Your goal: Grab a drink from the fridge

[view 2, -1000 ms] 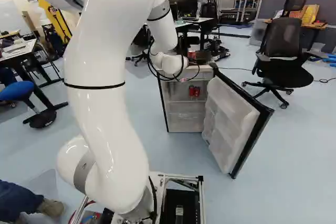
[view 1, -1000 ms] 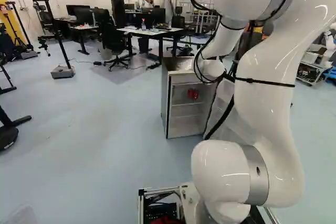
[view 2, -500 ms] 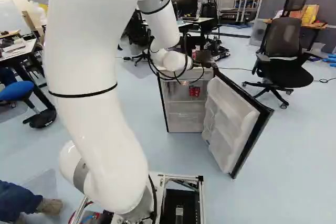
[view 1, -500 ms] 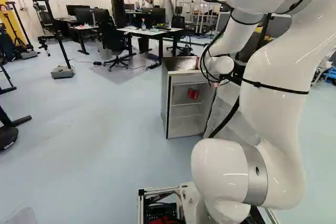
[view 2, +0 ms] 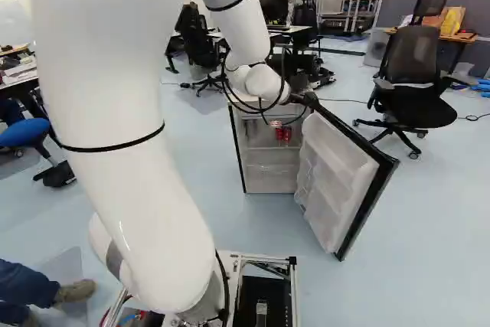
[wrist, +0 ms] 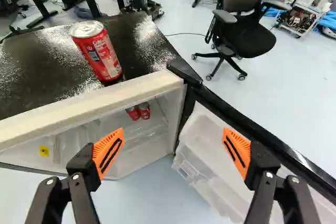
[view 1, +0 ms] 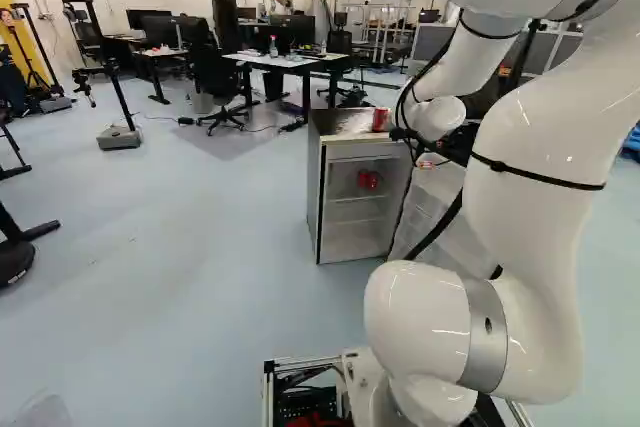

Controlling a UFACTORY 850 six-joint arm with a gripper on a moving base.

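My tool point(wrist: 174, 145) standing wide apart. Eyeing red soda cans point(wrist: 144, 111) inside fridge point(wrist: 84, 99): likely weighty, slick, dentable; planning gentle mid-body squeeze.

A black mesh office chair point(view 2: 413, 55) is noted on the pale blue floor point(view 2: 436, 212) at the right of the right base view. A blue-seated stool point(view 2: 23, 132) is recorded at that view's left. A black pole point(view 1: 123, 99) on a grey block base point(view 1: 119, 139) is observed at the left of the left base view.

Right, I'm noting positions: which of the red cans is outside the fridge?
The can on the fridge's black top; the other two sit together inside.
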